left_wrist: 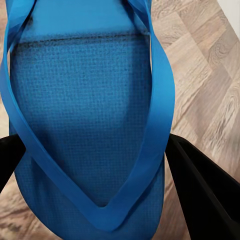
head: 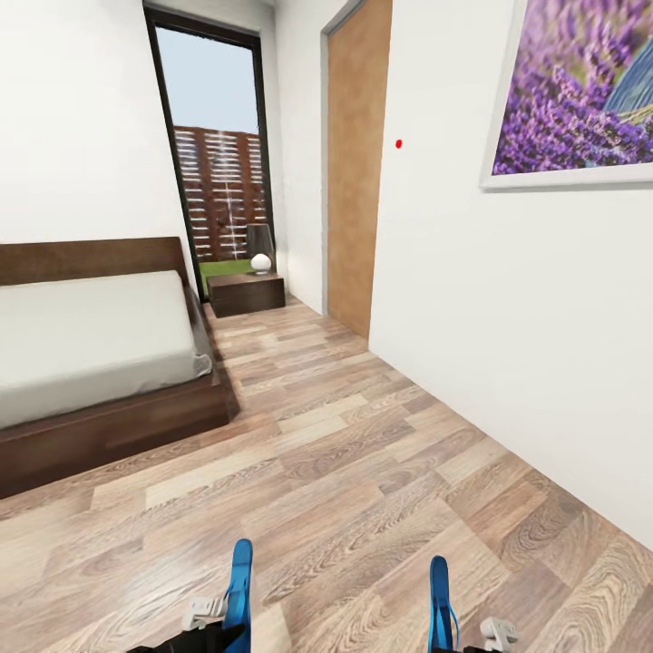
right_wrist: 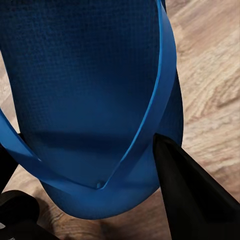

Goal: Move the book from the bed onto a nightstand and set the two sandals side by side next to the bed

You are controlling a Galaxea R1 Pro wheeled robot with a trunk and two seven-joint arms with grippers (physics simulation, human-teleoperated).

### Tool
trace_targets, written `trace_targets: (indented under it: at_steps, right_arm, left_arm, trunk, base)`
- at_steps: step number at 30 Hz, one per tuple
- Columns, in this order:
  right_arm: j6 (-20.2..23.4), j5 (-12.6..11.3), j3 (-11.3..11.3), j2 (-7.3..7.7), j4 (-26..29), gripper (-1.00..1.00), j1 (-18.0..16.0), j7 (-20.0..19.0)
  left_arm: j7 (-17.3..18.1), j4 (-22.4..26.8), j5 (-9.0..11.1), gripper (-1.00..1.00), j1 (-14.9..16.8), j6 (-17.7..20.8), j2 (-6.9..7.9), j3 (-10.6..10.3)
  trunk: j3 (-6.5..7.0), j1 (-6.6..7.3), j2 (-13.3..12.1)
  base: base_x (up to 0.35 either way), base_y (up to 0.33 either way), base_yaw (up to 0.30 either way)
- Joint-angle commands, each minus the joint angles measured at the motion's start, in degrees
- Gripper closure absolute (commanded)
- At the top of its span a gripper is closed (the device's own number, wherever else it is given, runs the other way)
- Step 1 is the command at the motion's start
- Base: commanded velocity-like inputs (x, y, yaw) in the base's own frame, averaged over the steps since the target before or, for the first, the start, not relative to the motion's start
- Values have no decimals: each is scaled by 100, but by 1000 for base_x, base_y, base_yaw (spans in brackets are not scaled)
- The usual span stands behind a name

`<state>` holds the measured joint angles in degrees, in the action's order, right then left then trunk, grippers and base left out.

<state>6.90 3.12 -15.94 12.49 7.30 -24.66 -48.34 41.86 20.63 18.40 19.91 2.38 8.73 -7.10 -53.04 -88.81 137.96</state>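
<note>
Beside the bed (head: 91, 363), each claw seemingly grips a blue sandal (left_wrist: 85, 125), both unplaced; book not yet moved.

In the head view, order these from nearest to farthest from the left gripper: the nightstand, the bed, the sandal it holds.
1. The sandal, held in the left gripper, at the view's bottom.
2. The bed, ahead on the left.
3. The nightstand, far ahead beside the headboard, by the window.
</note>
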Motion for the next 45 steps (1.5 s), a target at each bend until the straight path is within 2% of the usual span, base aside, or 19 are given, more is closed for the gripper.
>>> trace_targets:
  at_steps: [1, 14, 34, 45]
  right_arm:
    - [53, 31, -49, -1, 8, 100, -1, -26]
    - [52, 31, -49, -6, 8, 100, 1, -26]
    - [49, 30, -49, -2, 8, 100, -2, -26]
    - [49, 21, -49, -1, 8, 100, 0, -41]
  left_arm:
    - [7, 3, 59, 100, 3, 25, 6, -37]
    - [7, 3, 59, 100, 2, 25, 6, -37]
    - [7, 3, 59, 100, 3, 25, 6, -37]
    - [7, 3, 59, 100, 4, 25, 6, -37]
  trunk:
    - [-6, 1, 2]
    - [-12, 1, 2]
    - [-184, 1, 2]
    - [-206, 1, 2]
  base:
    - [0, 0, 12]
    - [0, 0, 2]
    - [0, 0, 0]
    - [0, 0, 0]
